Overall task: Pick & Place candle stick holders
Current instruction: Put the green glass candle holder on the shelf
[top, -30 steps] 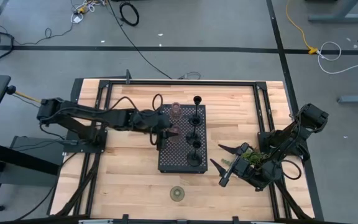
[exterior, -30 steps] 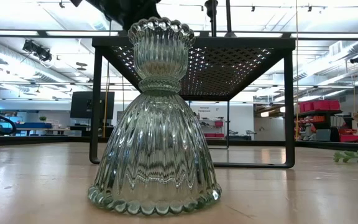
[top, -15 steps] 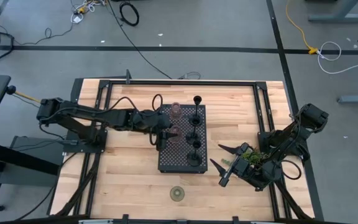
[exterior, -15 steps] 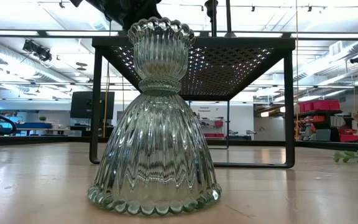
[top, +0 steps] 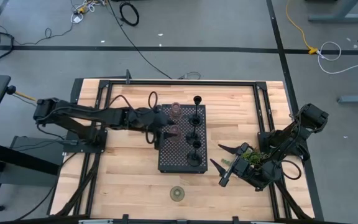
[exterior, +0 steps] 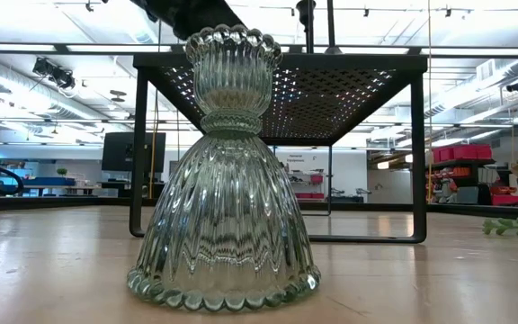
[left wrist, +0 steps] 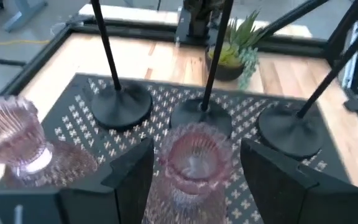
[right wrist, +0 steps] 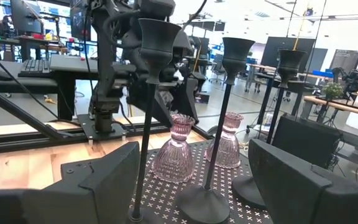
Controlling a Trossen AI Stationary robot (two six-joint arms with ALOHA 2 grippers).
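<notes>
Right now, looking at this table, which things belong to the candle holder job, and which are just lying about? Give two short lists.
Job: black candle holders; pink glass holders on the tray; green glass holder on the table; left gripper, open around one pink holder.
Lying about: plant; floor cables.

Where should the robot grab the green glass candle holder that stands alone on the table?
Grip the green glass holder at its narrow neck, between the top cup and the wide bell skirt. It stands upright and alone on the table, so coming down from above probably works best. The cup flares out above the neck and should keep it from slipping.
</notes>
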